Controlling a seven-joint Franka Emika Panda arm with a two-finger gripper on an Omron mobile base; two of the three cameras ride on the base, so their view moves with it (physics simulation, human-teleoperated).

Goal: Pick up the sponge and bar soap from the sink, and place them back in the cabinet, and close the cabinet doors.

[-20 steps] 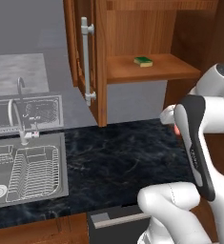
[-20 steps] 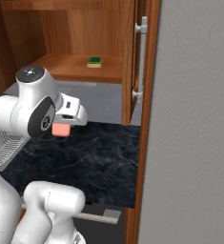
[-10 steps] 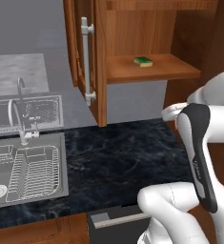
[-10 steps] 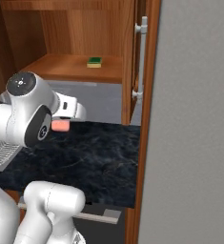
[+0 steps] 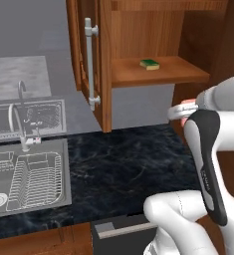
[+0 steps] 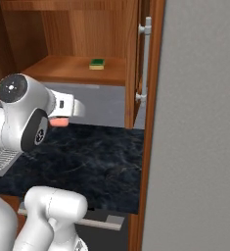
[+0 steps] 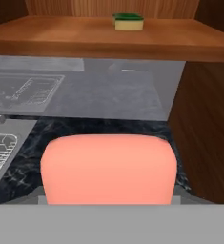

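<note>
Soap travel is the change: over the last second the arm has swung the bar soap (image 7: pixel 108 167) from mid-counter up toward the cabinet (image 6: pixel 72 71). The gripper (image 6: pixel 62 115) is clamped partway closed on the pink bar, below the shelf edge. The sponge (image 5: pixel 149 63) already lies on the shelf, so one placement and the cabinet doors (image 5: pixel 91 64) remain. No brand, label or writing is readable anywhere.

The arm has swung up and round, carrying the bar soap (image 6: pixel 59 121) in its gripper (image 6: pixel 62 120) higher above the dark counter (image 6: pixel 87 162), closer beneath the cabinet (image 6: pixel 77 73) shelf.
</note>
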